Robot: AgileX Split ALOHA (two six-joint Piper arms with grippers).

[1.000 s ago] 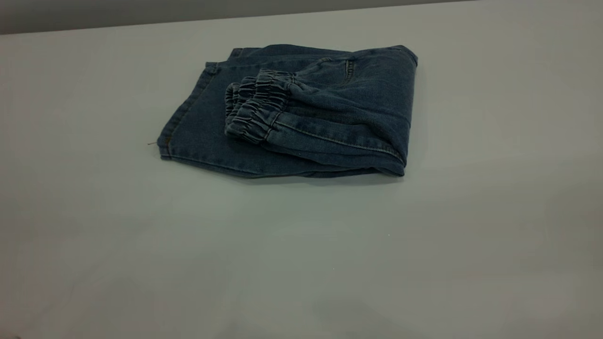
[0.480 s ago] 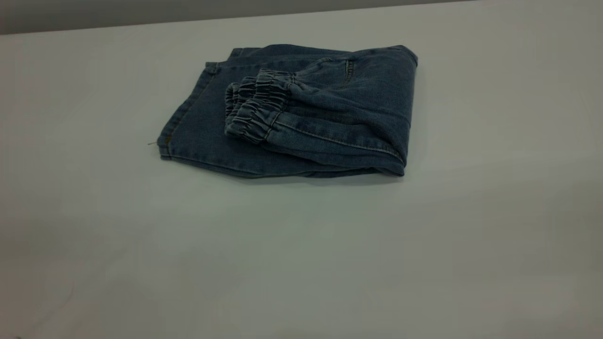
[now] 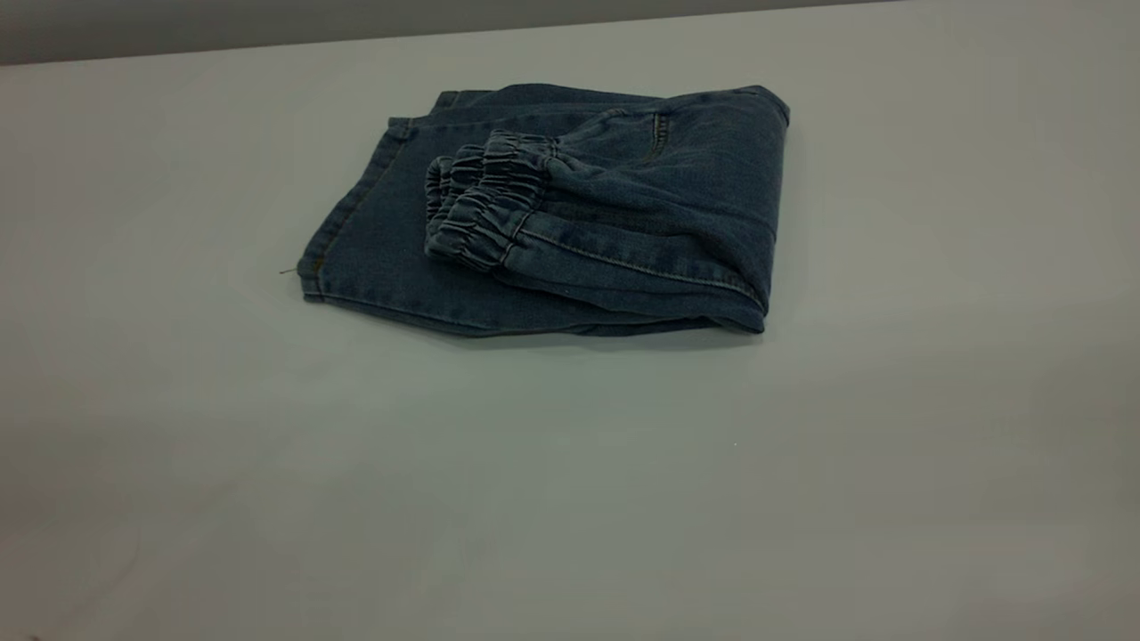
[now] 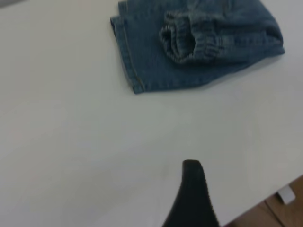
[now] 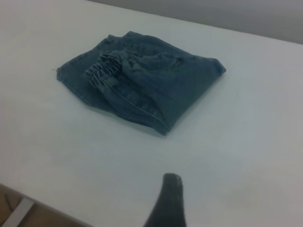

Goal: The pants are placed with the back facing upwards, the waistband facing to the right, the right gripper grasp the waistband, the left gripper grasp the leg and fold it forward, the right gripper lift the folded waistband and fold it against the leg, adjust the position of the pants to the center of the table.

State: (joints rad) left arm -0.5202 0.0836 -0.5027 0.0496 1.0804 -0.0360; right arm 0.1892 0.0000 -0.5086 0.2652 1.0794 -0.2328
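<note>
The pants (image 3: 570, 223) lie folded in a compact blue denim bundle on the far half of the table (image 3: 570, 499). The gathered waistband (image 3: 481, 209) rests on top, facing left, over the leg layer, whose stitched hem (image 3: 343, 231) sticks out at the left. No print shows. Neither arm appears in the exterior view. In the left wrist view the pants (image 4: 199, 47) are far from my left gripper (image 4: 234, 189), open, with one black finger (image 4: 191, 194) over bare table. The right wrist view shows the pants (image 5: 142, 85) well away from my open right gripper (image 5: 213, 191).
The table's near edge, with brown floor (image 4: 284, 213) and a small white piece (image 4: 287, 194) beyond it, shows in the left wrist view. Another table edge (image 5: 33, 205) shows in the right wrist view. A grey wall (image 3: 267, 22) runs behind the table.
The pants have not moved. A faint shadow on the near part of the table has gone.
</note>
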